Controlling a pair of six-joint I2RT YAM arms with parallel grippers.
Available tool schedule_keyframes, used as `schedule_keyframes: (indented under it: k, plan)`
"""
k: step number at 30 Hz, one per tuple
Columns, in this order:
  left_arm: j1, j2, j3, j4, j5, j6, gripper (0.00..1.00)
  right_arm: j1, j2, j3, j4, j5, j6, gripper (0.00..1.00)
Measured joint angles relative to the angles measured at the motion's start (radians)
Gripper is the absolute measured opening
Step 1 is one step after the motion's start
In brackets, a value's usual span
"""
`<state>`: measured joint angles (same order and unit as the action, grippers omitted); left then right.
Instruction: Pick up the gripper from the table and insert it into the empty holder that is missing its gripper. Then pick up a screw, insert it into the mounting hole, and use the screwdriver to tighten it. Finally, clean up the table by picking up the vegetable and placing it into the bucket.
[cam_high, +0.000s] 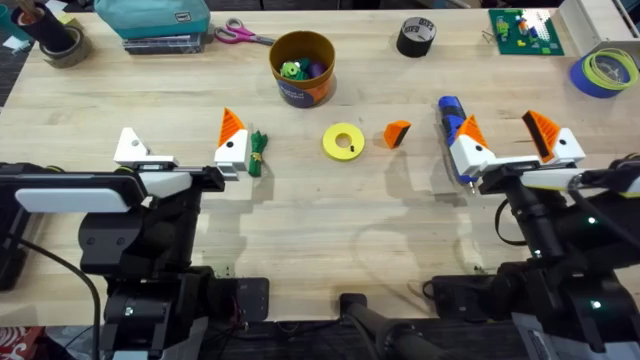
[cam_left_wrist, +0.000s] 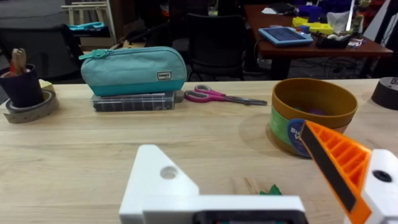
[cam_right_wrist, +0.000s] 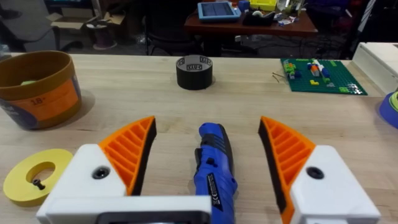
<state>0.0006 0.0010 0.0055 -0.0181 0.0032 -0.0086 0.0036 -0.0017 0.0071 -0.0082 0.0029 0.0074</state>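
The small orange gripper (cam_high: 397, 133) lies on the table between a yellow disc (cam_high: 345, 141) and the blue screwdriver (cam_high: 452, 115). A dark screw (cam_right_wrist: 38, 184) rests on the disc. My left gripper (cam_high: 180, 137) is open. Its left finger is the bare white holder (cam_left_wrist: 158, 180); its right finger carries an orange pad (cam_left_wrist: 336, 162). The green vegetable (cam_high: 258, 152) lies just right of that finger. My right gripper (cam_right_wrist: 208, 127) is open and high above the table, its left finger over the screwdriver (cam_right_wrist: 213, 171) without touching it. The yellow-orange bucket (cam_high: 302, 68) stands behind, with small toys inside.
At the back are a black tape roll (cam_high: 416, 37), pink-handled scissors (cam_high: 243, 35), a teal pencil case (cam_high: 165, 18) on a grey box, a green brick plate (cam_high: 523, 32) and a blue tape roll (cam_high: 605, 70). A tape roll (cam_high: 62, 45) sits far left.
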Motion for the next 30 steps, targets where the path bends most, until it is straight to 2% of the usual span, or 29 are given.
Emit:
schedule_keyframes:
  k: [11,16,19,21,25,30]
  plan:
    - [0.0,0.0,0.0,0.001,0.0,0.0,0.986,0.0,0.0,0.0,0.003,0.002,0.0,0.994]
    - [0.0,0.0,0.001,0.054,0.0,-0.01,0.986,0.0,0.0,0.003,0.071,0.004,-0.012,0.997]
    - [0.0,0.0,0.031,0.006,0.0,-0.021,0.985,0.0,0.0,0.037,0.057,0.004,-0.015,0.997]
    - [0.0,0.002,0.088,-0.079,0.001,-0.025,0.985,0.0,0.003,0.091,0.043,0.004,-0.015,0.997]
    - [0.0,0.052,0.271,-0.236,0.0,-0.03,0.986,0.0,0.006,0.268,-0.066,0.003,-0.016,0.997]
    - [0.0,0.232,0.542,-0.426,0.001,-0.031,0.985,0.0,0.095,0.539,-0.318,0.003,-0.016,0.997]
